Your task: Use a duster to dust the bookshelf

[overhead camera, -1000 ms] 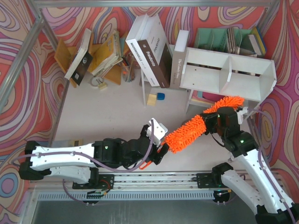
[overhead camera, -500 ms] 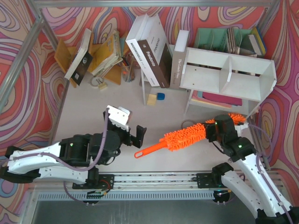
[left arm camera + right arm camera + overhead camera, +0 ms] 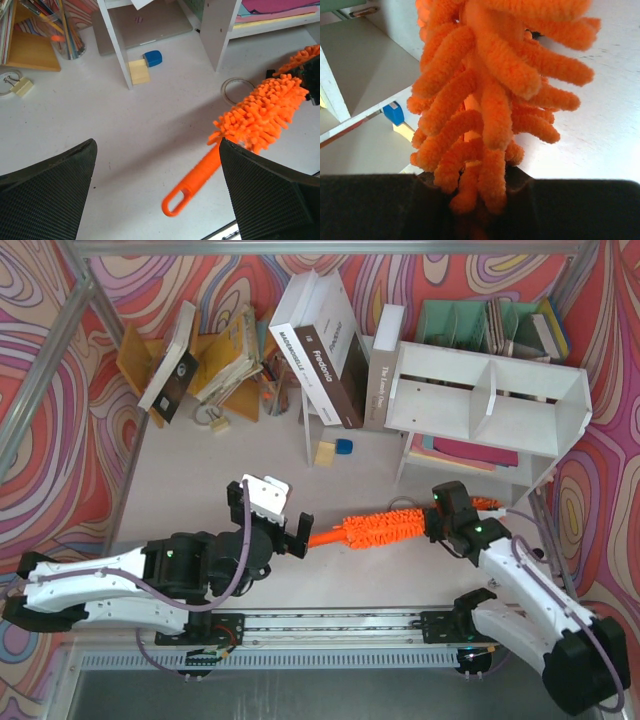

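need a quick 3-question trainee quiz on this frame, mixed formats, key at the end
1. True or false: the right gripper clamps the duster by its smooth handle.
2. The left gripper is: A) shut on the handle, B) open, near the handle end, C) out of view.
3. Fill in: the white bookshelf has ___ open compartments.

Key: 1 false, it grips the fluffy head; 2 B; 3 two.
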Motion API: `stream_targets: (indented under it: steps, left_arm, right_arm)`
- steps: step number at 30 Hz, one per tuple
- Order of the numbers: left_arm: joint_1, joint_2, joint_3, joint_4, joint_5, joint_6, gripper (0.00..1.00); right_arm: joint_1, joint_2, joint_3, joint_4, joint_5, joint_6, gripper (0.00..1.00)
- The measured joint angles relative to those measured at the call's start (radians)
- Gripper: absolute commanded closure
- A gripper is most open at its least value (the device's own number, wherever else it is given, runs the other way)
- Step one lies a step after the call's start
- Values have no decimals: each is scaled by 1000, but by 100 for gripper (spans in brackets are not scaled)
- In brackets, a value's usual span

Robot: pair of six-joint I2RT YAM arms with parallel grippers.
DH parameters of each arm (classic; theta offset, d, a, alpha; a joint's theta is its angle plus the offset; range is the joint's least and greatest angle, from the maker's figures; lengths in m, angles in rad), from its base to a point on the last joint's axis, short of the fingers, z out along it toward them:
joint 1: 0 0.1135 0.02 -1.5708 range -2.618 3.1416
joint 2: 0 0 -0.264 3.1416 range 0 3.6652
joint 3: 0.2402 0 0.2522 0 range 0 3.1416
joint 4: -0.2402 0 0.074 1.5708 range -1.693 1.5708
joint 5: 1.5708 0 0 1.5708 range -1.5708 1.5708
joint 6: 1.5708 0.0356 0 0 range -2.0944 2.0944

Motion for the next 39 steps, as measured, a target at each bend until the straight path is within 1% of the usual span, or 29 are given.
stream_targets:
  steps: [6,11,13,14,19,21,23,24,28,32,35,39]
  left_arm:
    - [6,16,-1,10,0,9,2]
    - [22,14,-10,29,0,14,2]
    - [30,12,-17,29,0,13,2]
    - [33,11,-20,29,0,13,2]
    - [58,-3,-36,29,0,8,2]
    - [66,-10,-39,29,-1,5,2]
    - [74,-15,-41,28,-9,0,2]
    - [78,-17,-41,28,-16,-3,2]
    - [95,-26,-41,28,-51,-15,2]
    - [128,-34,-41,29,-92,-25,2]
    - [212,-16,-25,15,-100,-51,2]
    - [390,83,70,-51,-67,-109,2]
  right_arm:
    - [29,189,12,142,16,17,87]
    - [51,318,21,259,24,30,80]
    - [55,358,25,300,26,32,73]
    - [57,376,29,313,26,34,69]
    - [63,459,41,378,20,39,57]
    - [63,479,42,394,16,39,47]
    - [63,482,42,398,14,37,33]
    - [63,479,45,398,14,32,29]
    - [63,439,71,383,22,-7,17]
    - [63,362,126,338,30,-112,3]
    - [63,301,185,320,36,-246,1]
    - [63,238,251,321,41,-471,1]
